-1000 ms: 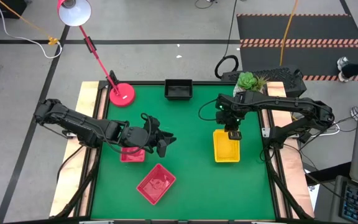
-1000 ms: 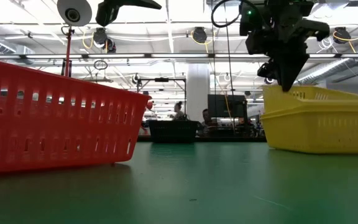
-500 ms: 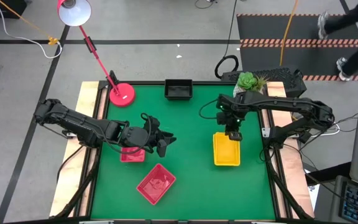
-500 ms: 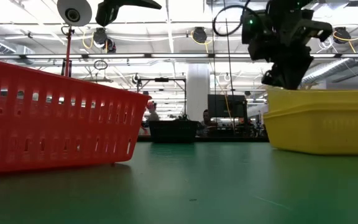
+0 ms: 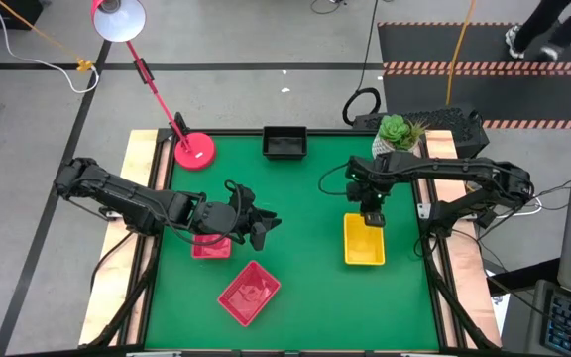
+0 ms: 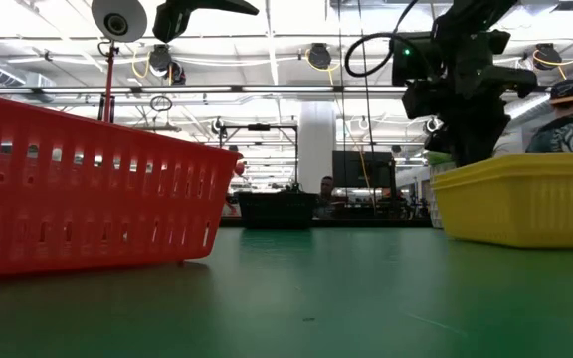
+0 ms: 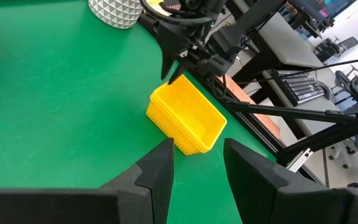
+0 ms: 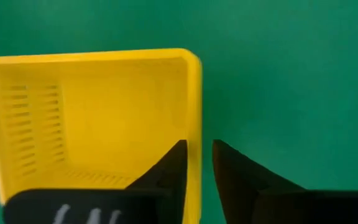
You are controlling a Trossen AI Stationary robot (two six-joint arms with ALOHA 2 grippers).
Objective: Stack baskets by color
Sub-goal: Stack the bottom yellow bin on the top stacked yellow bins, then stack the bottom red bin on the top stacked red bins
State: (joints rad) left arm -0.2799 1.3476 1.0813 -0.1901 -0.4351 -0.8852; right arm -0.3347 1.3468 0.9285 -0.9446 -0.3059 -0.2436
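Observation:
A yellow basket [image 5: 364, 243] lies flat on the green table at the right. My right gripper [image 5: 370, 214] points down over its far end wall, one finger inside and one outside, slightly open. My left gripper [image 7: 197, 165] is open with nothing between its fingers, and hovers at the middle left [image 5: 256, 228], above a red basket [image 5: 209, 247] that is partly hidden under that arm. A second red basket [image 5: 249, 292] lies askew near the front edge. A black basket [image 5: 285, 144] sits at the far edge. My right gripper comes from above and stands astride the rim of the yellow basket's far end wall [image 8: 195, 134]. Green table shows between the rim and the outer finger [image 8: 238, 177]. Whether the inner finger [image 8: 169, 171] touches the wall, I cannot tell. The basket rests level on the table.
A pink-red lamp base [image 5: 194, 151] stands at the far left corner and a white plant pot [image 5: 397, 130] at the far right. Bare green table lies between the two arms. People move in the room beyond the table.
My right gripper has gone down with the yellow basket. The basket hung tilted, its far end raised, and now lies flat on the table, a little nearer the front edge.

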